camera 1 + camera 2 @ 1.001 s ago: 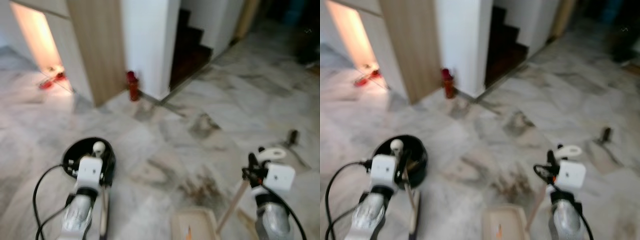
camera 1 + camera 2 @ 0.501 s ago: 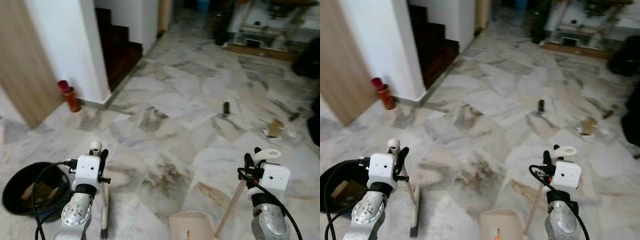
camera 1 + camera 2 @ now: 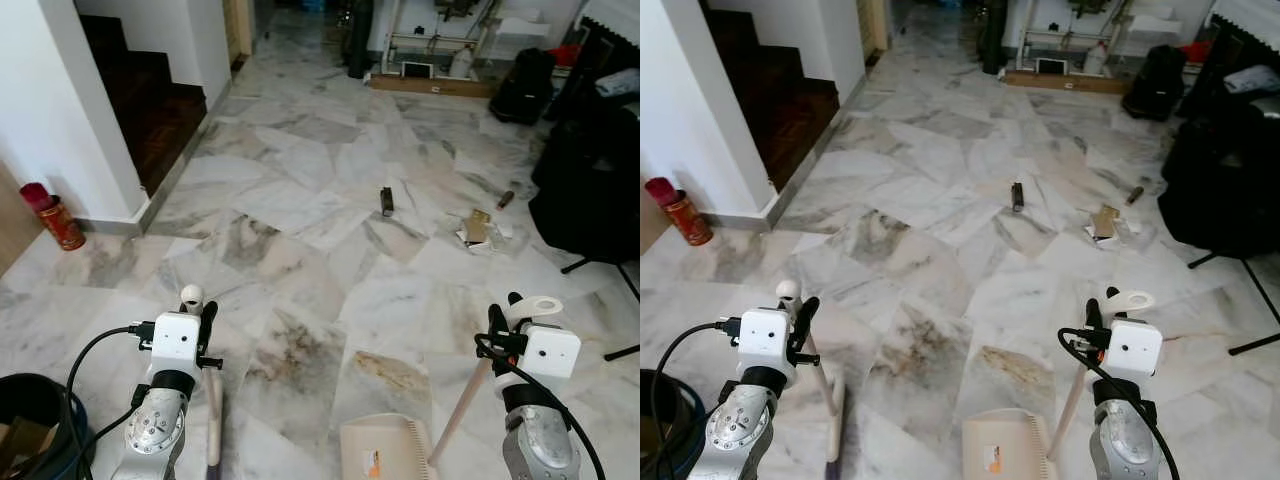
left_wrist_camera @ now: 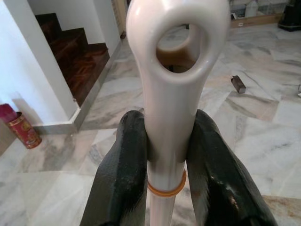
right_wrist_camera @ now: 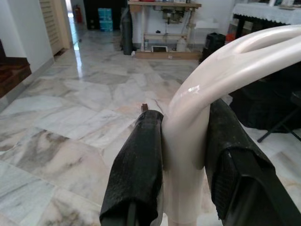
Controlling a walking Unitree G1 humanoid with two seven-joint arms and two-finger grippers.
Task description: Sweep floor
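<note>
My left gripper (image 3: 203, 322) is shut on the cream handle of a broom (image 4: 171, 94), just below its hanging loop. The broom's head (image 3: 213, 425) rests on the marble floor (image 3: 300, 260) at the lower left. My right gripper (image 5: 183, 136) is shut on the curved cream handle of a dustpan (image 3: 385, 450), whose beige pan sits on the floor at the bottom middle. Ahead on the floor lie a small dark object (image 3: 386, 200), scraps of cardboard and paper (image 3: 478, 227) and a small brown piece (image 3: 506, 198).
A black bin (image 3: 22, 432) with cardboard in it stands at the bottom left. A red canister (image 3: 60, 222) sits by the white wall, beside dark wooden stairs (image 3: 150, 105). Black bags and a stand (image 3: 590, 180) crowd the right side. A table and boxes stand far back.
The whole view has swung to the right: the bin and canister slid left, and the debris and black bags came into sight. Both grippers keep the same hold.
</note>
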